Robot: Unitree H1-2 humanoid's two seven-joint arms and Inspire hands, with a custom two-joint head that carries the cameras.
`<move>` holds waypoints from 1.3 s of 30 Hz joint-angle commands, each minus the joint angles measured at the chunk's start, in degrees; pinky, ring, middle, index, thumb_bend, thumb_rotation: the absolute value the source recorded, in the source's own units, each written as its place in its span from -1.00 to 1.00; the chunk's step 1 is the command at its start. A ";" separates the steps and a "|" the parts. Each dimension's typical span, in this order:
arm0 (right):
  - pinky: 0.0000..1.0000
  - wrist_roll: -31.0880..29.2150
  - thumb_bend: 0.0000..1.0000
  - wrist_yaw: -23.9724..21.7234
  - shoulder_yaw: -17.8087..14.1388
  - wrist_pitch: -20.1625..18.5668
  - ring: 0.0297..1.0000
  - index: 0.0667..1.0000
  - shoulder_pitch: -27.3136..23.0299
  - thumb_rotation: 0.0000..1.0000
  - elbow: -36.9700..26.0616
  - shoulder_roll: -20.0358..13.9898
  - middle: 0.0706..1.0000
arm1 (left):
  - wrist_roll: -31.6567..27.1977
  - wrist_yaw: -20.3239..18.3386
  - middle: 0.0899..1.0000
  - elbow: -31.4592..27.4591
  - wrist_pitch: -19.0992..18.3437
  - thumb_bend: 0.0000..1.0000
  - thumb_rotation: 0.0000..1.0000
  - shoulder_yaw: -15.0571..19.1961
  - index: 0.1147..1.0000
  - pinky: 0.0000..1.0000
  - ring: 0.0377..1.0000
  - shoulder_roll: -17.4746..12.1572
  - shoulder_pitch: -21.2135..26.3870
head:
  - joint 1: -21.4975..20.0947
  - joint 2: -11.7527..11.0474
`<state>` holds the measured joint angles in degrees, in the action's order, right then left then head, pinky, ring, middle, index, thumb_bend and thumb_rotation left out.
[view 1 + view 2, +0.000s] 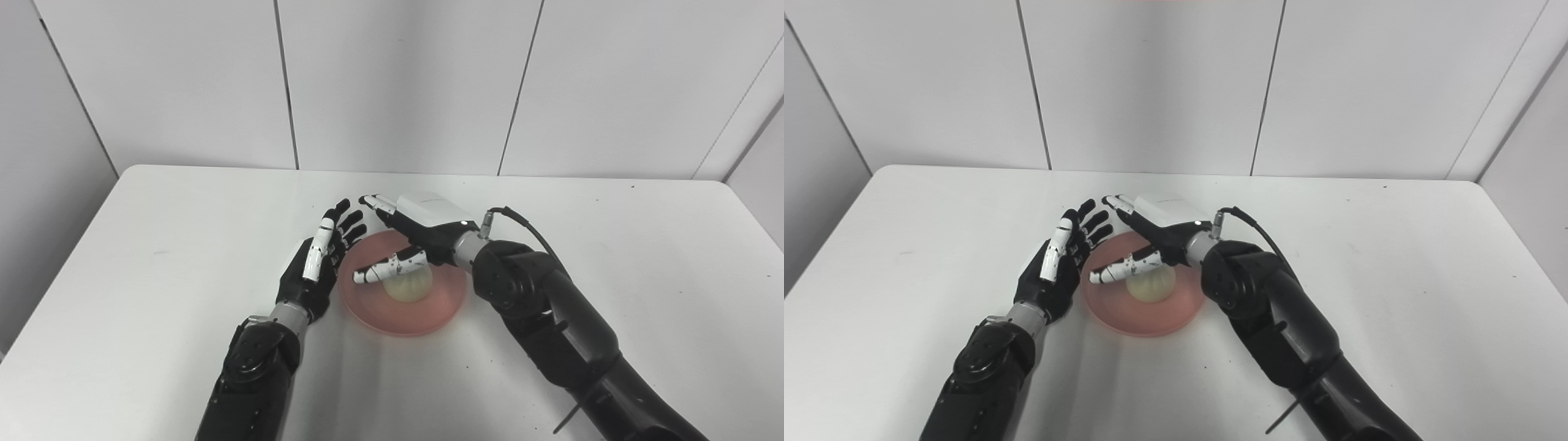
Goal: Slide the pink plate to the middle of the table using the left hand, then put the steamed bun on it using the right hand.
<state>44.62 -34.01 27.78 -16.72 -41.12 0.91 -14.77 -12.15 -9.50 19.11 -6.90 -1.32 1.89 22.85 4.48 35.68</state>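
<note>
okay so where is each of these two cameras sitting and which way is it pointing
Left eye view: on the head, looking down and forward at the white table; both arms show, left robot hand beside the pink plate.
Right eye view: just rightward, same aim; right robot hand open above the steamed bun.
Shared: table, plate, bun, both hands, panelled wall.

Surface: white table [184, 257], with a few small dark specks
Directly on it: pink plate [392, 318], near the middle
Plate's load: steamed bun [409, 286]
</note>
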 commanded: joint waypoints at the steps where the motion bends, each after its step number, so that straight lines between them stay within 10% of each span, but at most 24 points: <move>1: 0.23 -0.04 0.79 -0.90 -1.43 -1.24 0.70 1.00 -3.53 0.96 -3.01 -0.60 1.00 | 0.32 0.54 0.89 3.65 -4.81 -0.17 1.00 0.15 0.93 0.87 0.86 -0.17 -2.74 | 0.04 -0.08; 8: 0.26 -3.83 0.72 3.01 -5.43 2.90 0.67 1.00 -2.25 0.99 -5.24 -0.78 0.94 | -0.02 0.35 0.90 3.37 -5.05 -0.18 1.00 0.50 0.93 0.88 0.88 -0.30 -2.92 | -1.05 -0.52; 25: 0.94 -24.38 0.56 32.50 -25.04 18.29 1.00 1.00 14.21 1.00 3.92 6.49 1.00 | 1.80 0.75 0.89 -0.54 -3.54 -0.17 1.00 0.79 0.92 0.86 0.87 -2.39 -5.71 | -3.31 -2.13; 30: 0.96 -32.23 0.10 34.63 -27.94 26.51 1.00 1.00 15.36 1.00 10.51 8.27 1.00 | 2.51 1.96 0.91 -3.48 -2.44 -0.18 1.00 1.30 0.93 0.90 0.89 -2.09 -7.65 | -3.31 -2.63; 39: 0.99 -41.02 -0.41 31.86 -28.05 26.03 1.00 1.00 18.45 1.00 10.84 9.99 1.00 | 4.19 3.35 0.97 -5.38 2.99 -0.20 1.00 2.18 0.98 0.97 0.95 -1.50 -10.56 | -2.95 -4.00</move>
<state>5.05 -1.51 -0.25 6.64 -22.33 13.41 -5.18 -9.11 -7.79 12.12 -2.14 0.65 0.55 15.35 1.49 31.64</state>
